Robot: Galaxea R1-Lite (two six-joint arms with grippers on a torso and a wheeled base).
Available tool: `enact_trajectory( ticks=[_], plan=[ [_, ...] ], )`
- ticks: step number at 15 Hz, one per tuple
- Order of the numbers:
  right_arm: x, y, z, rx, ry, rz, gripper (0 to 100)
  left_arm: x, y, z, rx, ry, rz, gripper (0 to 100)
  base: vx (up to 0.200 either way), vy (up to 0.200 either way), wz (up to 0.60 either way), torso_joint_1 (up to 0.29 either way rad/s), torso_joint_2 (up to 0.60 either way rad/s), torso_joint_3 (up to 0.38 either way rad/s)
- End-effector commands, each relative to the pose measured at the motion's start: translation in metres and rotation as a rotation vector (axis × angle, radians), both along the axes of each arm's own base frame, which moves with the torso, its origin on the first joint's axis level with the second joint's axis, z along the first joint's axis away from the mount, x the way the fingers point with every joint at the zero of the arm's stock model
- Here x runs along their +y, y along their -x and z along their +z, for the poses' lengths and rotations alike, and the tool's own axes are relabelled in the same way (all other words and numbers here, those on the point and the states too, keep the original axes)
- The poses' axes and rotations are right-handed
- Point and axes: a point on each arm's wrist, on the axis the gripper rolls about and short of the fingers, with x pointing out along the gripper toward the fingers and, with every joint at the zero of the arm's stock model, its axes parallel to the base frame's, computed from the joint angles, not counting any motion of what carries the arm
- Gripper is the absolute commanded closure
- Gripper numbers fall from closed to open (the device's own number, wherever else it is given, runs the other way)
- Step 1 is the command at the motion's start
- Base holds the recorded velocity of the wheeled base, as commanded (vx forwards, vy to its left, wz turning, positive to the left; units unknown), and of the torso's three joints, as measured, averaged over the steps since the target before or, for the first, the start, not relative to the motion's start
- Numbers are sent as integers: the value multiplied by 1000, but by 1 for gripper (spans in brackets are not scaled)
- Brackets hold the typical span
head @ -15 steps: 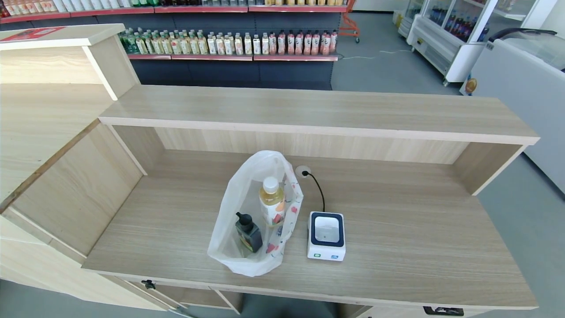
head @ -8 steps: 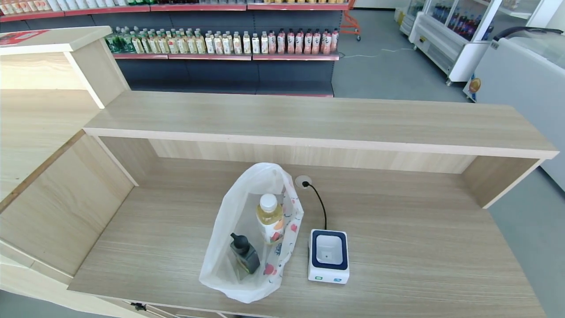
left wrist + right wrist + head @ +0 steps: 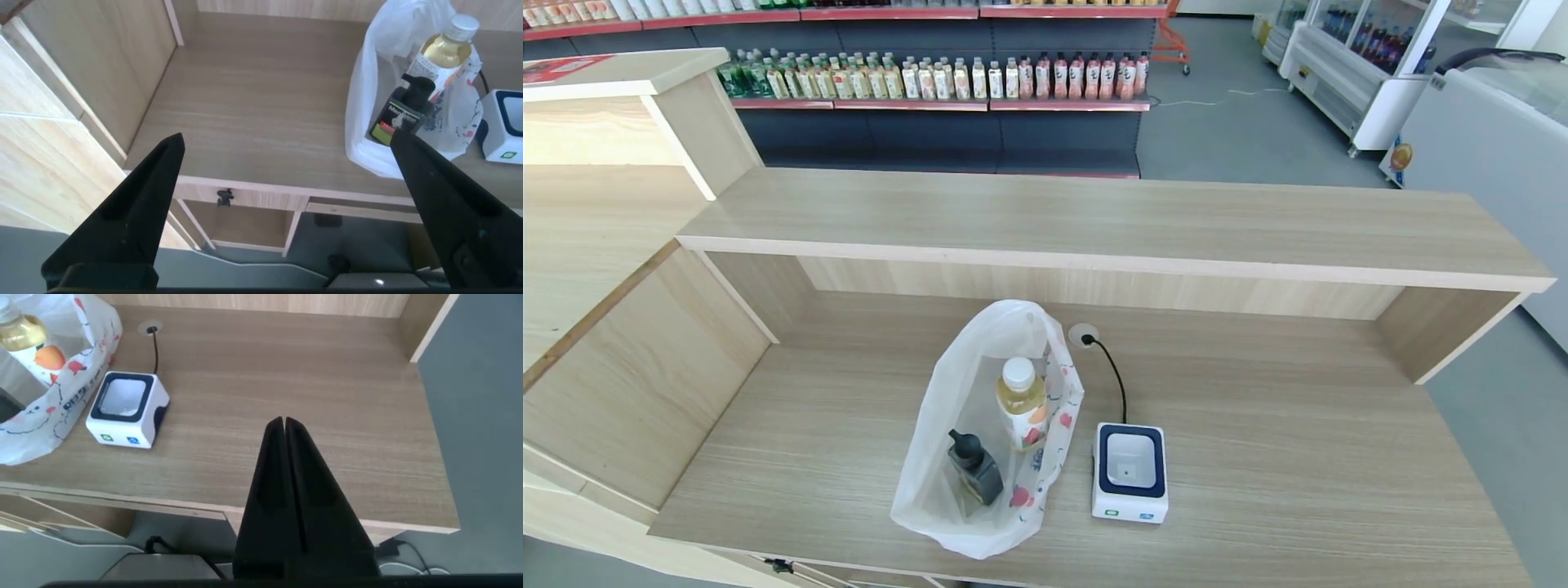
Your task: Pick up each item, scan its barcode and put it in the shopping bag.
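A white plastic shopping bag (image 3: 947, 425) stands open on the wooden counter (image 3: 1298, 457). Inside it are a yellow drink bottle (image 3: 1022, 398) with a white cap and a dark pump bottle (image 3: 974, 475). A white-and-blue barcode scanner (image 3: 1129, 472) sits just right of the bag. My left gripper (image 3: 286, 143) is open, its fingers wide apart, held back off the counter's front edge, with the bag (image 3: 368, 122) ahead of it. My right gripper (image 3: 283, 423) is shut on nothing, back from the front edge, right of the scanner (image 3: 127, 408).
The scanner's black cable (image 3: 1112, 371) runs to a hole (image 3: 1083, 335) at the back. A raised shelf (image 3: 1094, 220) overhangs the counter's rear, and a wooden side wall (image 3: 645, 384) closes the left. Bare counter lies right of the scanner.
The head camera shifted between the earliest frame and the later ones, so the whole scene sits lower. The bag, bottles and scanner have not moved on the counter.
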Motion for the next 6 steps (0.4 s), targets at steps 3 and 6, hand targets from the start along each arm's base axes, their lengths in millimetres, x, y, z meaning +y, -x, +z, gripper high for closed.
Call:
enact_trajectory(
  ticks=[3,6],
  plan=[
    [0,0,0,2,0,1,100,0,0,0,0,0,1,0,0,0,0,0,0,0],
    [0,0,0,2,0,1,100,0,0,0,0,0,1,0,0,0,0,0,0,0]
  ],
)
